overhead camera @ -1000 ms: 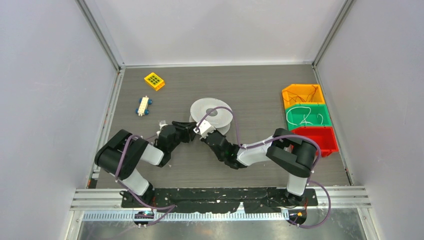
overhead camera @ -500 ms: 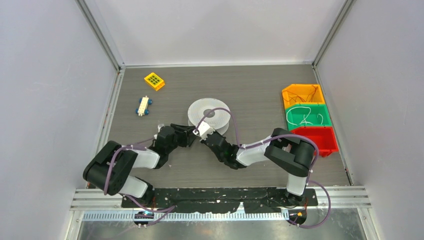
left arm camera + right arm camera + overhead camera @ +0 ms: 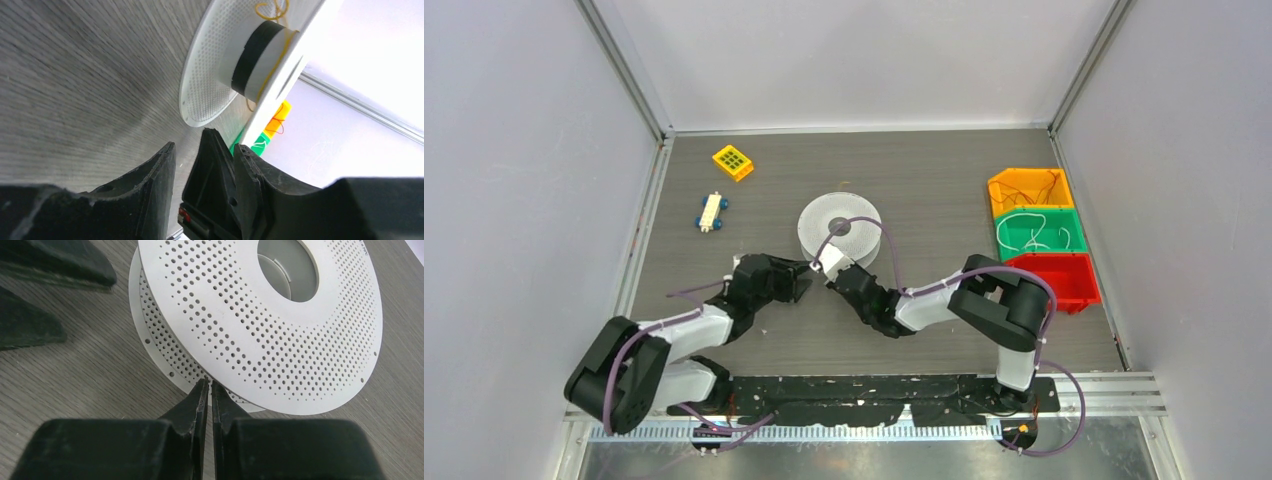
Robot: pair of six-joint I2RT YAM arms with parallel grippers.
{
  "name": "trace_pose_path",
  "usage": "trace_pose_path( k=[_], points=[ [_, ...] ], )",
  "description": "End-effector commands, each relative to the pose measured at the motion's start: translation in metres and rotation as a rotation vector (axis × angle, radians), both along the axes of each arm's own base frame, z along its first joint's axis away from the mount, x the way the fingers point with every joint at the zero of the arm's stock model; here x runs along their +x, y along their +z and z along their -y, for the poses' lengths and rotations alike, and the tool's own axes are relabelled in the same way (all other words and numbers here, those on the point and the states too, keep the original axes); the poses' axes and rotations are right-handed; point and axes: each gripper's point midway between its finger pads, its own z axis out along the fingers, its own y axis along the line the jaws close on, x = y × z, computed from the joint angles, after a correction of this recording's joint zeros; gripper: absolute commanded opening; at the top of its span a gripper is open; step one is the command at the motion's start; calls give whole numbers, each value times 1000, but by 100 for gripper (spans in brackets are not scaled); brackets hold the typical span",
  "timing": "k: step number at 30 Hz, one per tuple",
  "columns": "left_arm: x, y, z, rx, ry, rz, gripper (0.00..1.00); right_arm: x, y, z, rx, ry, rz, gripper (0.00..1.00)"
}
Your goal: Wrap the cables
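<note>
Both arms reach low across the grey, wood-grained desk (image 3: pixel 924 165) and meet at the near rim of a white plastic spool (image 3: pixel 839 222) at its centre. The left arm folds sharply at the elbow by the near-left corner, and its forearm stretches right and away. Its left end effector (image 3: pixel 808 282) slants down toward the desk, black fingers spread apart with nothing between them, just left of the spool.

The right arm humps up at the near right, then runs left along the desk, a thick purple cord (image 3: pixel 894 262) looping over it. Its right end effector (image 3: pixel 206 387) is pressed together, with only a hairline gap between the tapered black tips. The tips sit against the edge of the spool's upper flange; whether anything thin is caught between them cannot be told.

The spool rests on its lower flange. Both flanges are round discs peppered with small holes, joined by a hub banded in black and white. The cables (image 3: pixel 278 59), a thread-thin yellow-orange wire, cross that hub in a loose strand and curl into loops at its far side.

Three open plastic bins line the right edge: orange (image 3: pixel 999 185) farthest, green (image 3: pixel 1079 232) in the middle, red (image 3: pixel 1084 285) nearest. Thin wires lie in the orange and green ones. At the far left lie a yellow gridded block (image 3: pixel 733 161) and a white toy car (image 3: pixel 712 212) with blue wheels.
</note>
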Motion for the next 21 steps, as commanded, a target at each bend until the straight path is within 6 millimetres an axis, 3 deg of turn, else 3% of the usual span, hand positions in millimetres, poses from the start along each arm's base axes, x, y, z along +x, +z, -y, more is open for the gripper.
trace_pose_path(
  k=[1, 7, 9, 16, 21],
  points=[
    [-4, 7, -15, 66, 47, 14, 46, 8, 11, -11, 40, -10, 20, 14],
    [-6, 30, -41, 190, 103, 79, 45, 6, 7, -16, 39, -7, -18, 18],
    [-7, 36, -52, 271, 111, 102, 45, 0, 14, -13, 70, -16, -50, 21],
    [-1, 61, -84, 499, 130, 213, 46, -42, 79, -12, 247, 127, -205, 44],
    [11, 75, -95, 560, 93, 251, 47, -44, 107, 11, 366, 106, -275, 50]
  ],
)
